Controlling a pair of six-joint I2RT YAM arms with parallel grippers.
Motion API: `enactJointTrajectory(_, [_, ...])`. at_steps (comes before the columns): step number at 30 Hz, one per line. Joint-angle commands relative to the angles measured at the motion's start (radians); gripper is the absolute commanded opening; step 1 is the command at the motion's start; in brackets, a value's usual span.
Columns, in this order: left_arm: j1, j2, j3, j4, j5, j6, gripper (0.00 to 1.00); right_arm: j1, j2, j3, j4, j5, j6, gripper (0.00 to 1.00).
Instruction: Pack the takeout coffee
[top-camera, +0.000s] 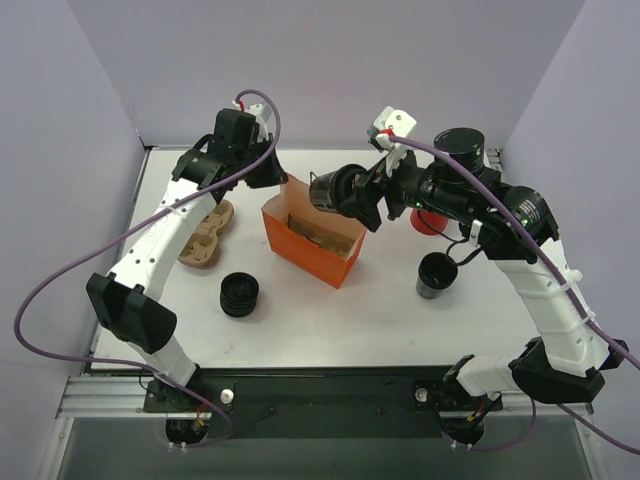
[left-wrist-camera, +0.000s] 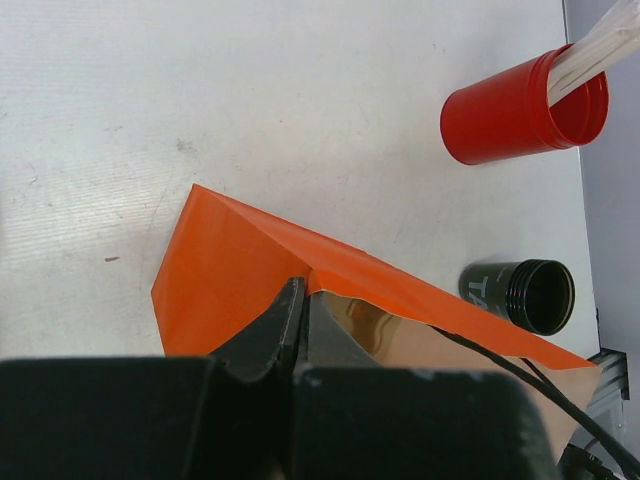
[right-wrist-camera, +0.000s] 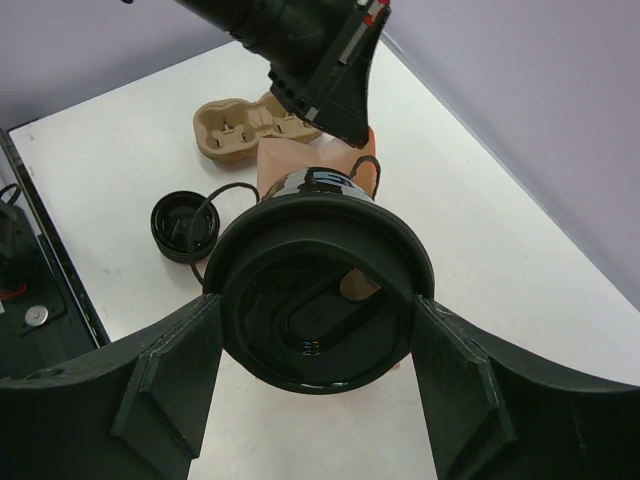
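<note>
The takeout coffee (top-camera: 332, 192), a dark cup with a black lid, lies on its side in my right gripper (top-camera: 352, 197), just above the open top of the orange paper bag (top-camera: 312, 243). In the right wrist view the lidded cup (right-wrist-camera: 318, 300) fills the gap between both fingers (right-wrist-camera: 170, 385), with the bag (right-wrist-camera: 282, 160) behind it. My left gripper (top-camera: 282, 180) is at the bag's back left corner. In the left wrist view my left gripper (left-wrist-camera: 303, 300) is shut on the bag's orange rim (left-wrist-camera: 230, 270).
A second dark cup, open-topped, (top-camera: 437, 273) stands right of the bag; it also shows in the left wrist view (left-wrist-camera: 522, 295). A red cup of white straws (left-wrist-camera: 520, 105) is behind it. A black ribbed round stack (top-camera: 240, 294) and a brown cardboard carrier (top-camera: 205, 235) lie left of the bag.
</note>
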Motion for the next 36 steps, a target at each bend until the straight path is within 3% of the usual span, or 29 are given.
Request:
enactJointTrajectory(1, [0.003, -0.028, -0.011, 0.075, 0.011, -0.029, 0.0, 0.046, 0.003, 0.007, 0.061, 0.047, -0.065, 0.51])
enactJointTrajectory(6, [0.005, -0.075, -0.073, 0.137, 0.002, -0.027, 0.0, 0.089, 0.025, -0.005, 0.065, 0.036, -0.088, 0.51])
enactJointTrajectory(14, [0.008, -0.091, -0.066, 0.137, -0.001, -0.047, 0.0, 0.166, 0.071, 0.043, 0.077, 0.148, -0.129, 0.5])
enactJointTrajectory(26, [0.006, -0.229, -0.272, 0.442, 0.086, -0.01, 0.0, 0.153, 0.031, -0.256, 0.126, 0.231, -0.253, 0.49])
enactJointTrajectory(30, [0.002, -0.336, -0.458, 0.581, 0.128, -0.036, 0.0, 0.154, -0.008, -0.4, 0.215, 0.266, -0.322, 0.48])
enactJointTrajectory(36, [0.005, -0.356, -0.502, 0.5, 0.153, 0.007, 0.0, 0.157, -0.017, -0.526, 0.3, 0.263, -0.364, 0.48])
